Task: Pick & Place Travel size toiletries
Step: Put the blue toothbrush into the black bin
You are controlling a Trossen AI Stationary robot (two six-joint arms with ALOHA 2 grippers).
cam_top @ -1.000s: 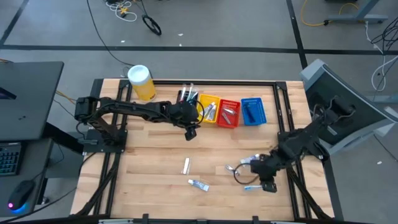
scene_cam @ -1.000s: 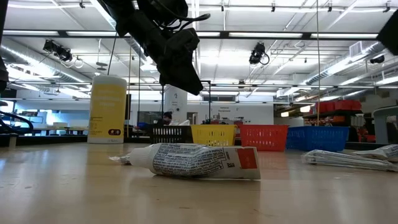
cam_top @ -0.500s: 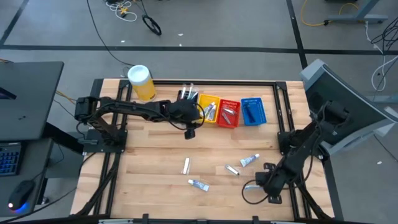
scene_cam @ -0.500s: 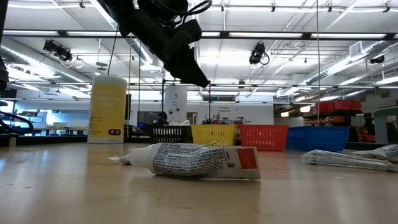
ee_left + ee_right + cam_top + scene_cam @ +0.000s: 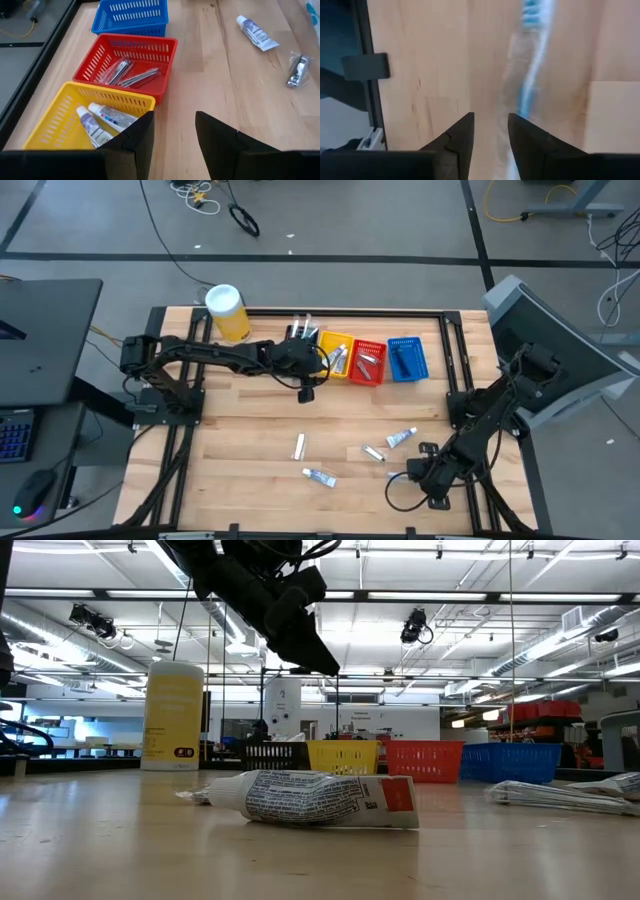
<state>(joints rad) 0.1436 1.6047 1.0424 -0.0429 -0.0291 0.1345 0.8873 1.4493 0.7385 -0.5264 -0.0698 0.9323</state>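
The right gripper (image 5: 428, 477) hangs low over the wood near the table's front right edge, its two fingers parted with a narrow gap and nothing between them. Just ahead of those fingers, in its wrist view, lies a toothbrush (image 5: 532, 60), a slim pale stick with a blue-green head at the far end, flat on the table (image 5: 250, 430).

It looks very light and stiff along its length, with a smooth, probably slippery plastic handle. It lies so low that the fingers would have to come down almost to the wood on either side. The middle of the handle seems the best place to pinch, across its narrow width, so it does not tip or swing when lifted.

The left gripper (image 5: 172, 132) waits beside the yellow basket (image 5: 55, 127), empty, its jaws likewise parted. Small tubes (image 5: 107, 119) lie in that basket; other tubes (image 5: 320, 476) lie loose, well apart from either gripper.
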